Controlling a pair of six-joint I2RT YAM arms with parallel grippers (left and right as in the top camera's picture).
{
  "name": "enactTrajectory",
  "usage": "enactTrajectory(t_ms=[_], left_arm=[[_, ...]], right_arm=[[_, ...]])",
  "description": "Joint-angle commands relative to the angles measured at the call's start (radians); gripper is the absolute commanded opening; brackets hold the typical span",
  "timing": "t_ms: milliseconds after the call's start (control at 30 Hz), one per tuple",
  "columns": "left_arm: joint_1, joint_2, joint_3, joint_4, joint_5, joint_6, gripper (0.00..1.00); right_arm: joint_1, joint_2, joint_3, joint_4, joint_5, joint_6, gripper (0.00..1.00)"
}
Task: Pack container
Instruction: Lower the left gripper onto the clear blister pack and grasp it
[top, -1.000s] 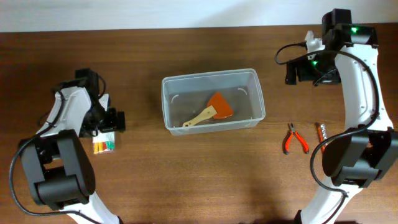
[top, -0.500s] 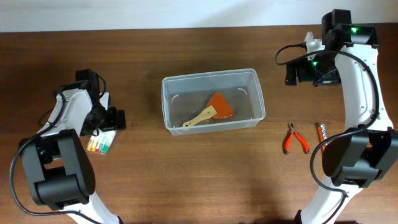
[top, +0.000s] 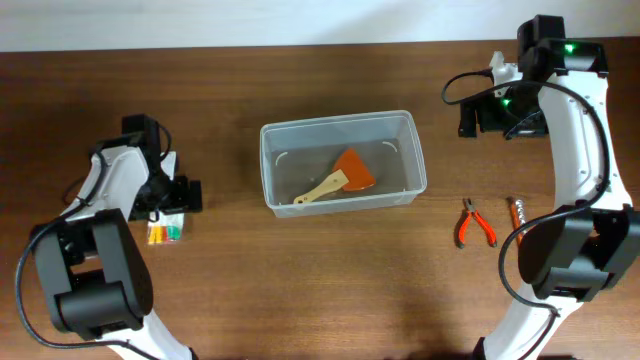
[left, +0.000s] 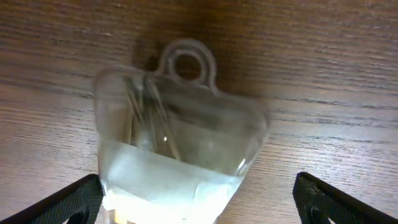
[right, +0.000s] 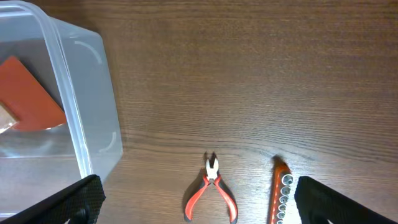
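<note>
One container, mid-table, spatula inside. Left of it, my left gripper hangs, jaws apart, over a clear packet. Right gripper, right of the container, likewise apart. I'd centre over the packet, descend squarely, pinch gently.

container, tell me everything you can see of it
The container is a clear, colourless plastic tub, rectangular with rounded corners and a rimmed edge. It stands upright and open, with no lid, near the middle of the wooden table, its long side running left to right and slightly skewed. Inside, a spatula with an orange blade and pale handle lies on its floor. Only the table and the spatula touch it. The right wrist view shows one corner of it.
</note>
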Motion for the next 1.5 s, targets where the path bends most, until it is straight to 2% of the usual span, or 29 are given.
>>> enactTrajectory(t_ms=[0,533,600,633,667,767,1100,1267,1467], left_arm=[[0.001,-0.024,-0.034,0.013,0.01,0.019,0.99],[0.0,-0.024,-0.082,0.052,0.011,0.018,0.99],[0.0,-0.024,-0.082,0.057,0.011,0.018,0.9],[0.0,-0.024,-0.082,0.06,0.011,0.018,0.74],[0.0,-0.024,-0.082,0.062,0.011,0.018,0.67],[0.001,-0.024,-0.082,0.068,0.011,0.018,0.55],[0.0,-0.024,-0.079,0.077,0.011,0.01,0.53],[0.0,-0.026,-0.048,0.054,0.014,0.01,0.35],[0.0,-0.062,0.018,0.025,0.015,0.01,0.35]], right_arm=[[-0.002,-0.008,-0.005,-0.003,-0.009,0.007,0.99],[-0.002,-0.008,-0.005,-0.005,-0.009,0.007,0.99],[-0.002,-0.008,-0.005,-0.005,-0.01,0.007,0.99],[-0.002,-0.008,-0.005,-0.005,-0.01,0.007,0.99],[-0.002,-0.008,-0.005,-0.005,-0.01,0.007,0.99],[-0.002,-0.008,-0.005,-0.008,-0.01,0.007,0.99],[-0.002,-0.008,-0.005,-0.015,-0.01,0.007,0.99],[-0.002,-0.008,-0.005,-0.015,-0.01,0.007,0.99],[-0.002,-0.008,-0.005,-0.014,-0.01,0.007,0.99]])
